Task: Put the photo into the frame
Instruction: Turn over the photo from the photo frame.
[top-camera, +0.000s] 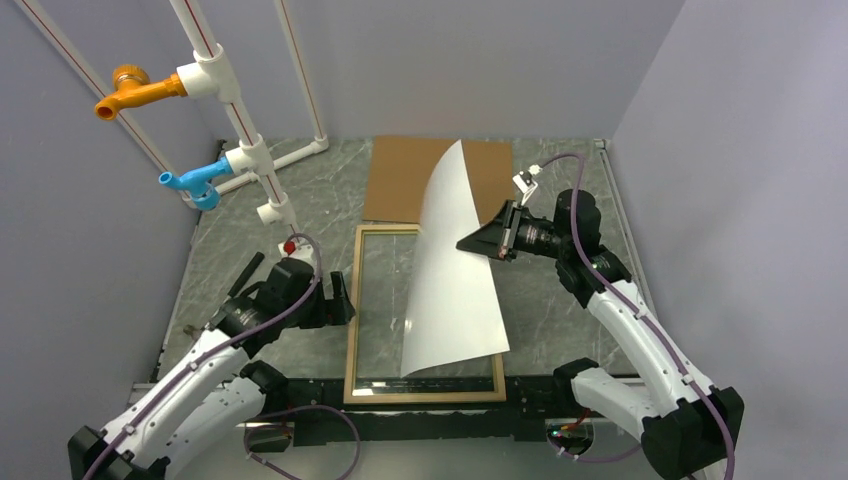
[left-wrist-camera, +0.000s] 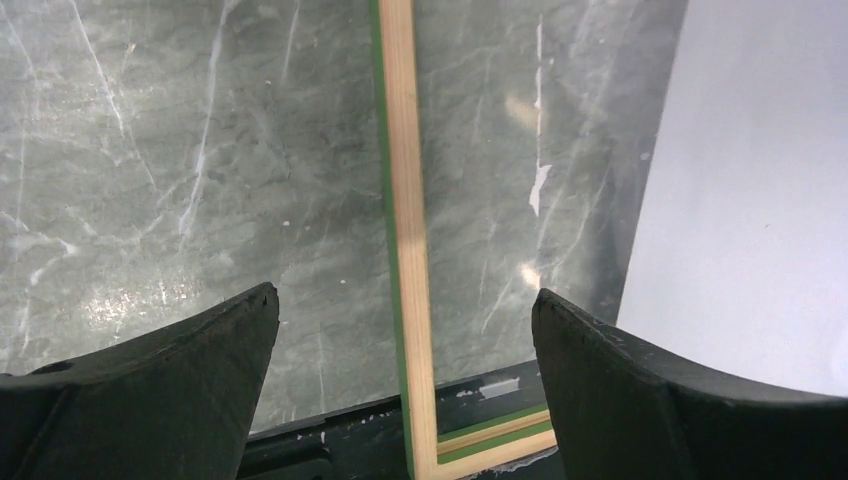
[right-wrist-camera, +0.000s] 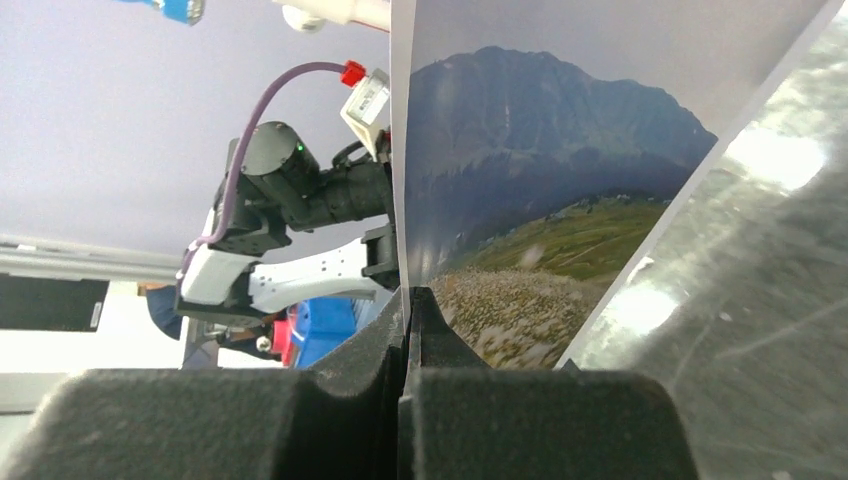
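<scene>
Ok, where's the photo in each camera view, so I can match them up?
Top external: the photo stands curled at centre, white back showing, over the frame, its right edge held by the right gripper.
Left wrist: a white sheet along the right edge.
Right wrist: printed side up the middle, pinched at the bottom.
Shared landmark: the frame's pale wood left rail, seen in the top and left wrist views only.

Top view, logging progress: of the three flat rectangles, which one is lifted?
The photo, white back showing, curls upward with its edge pinched in the right hand. The frame and the brown board lie flat.
</scene>
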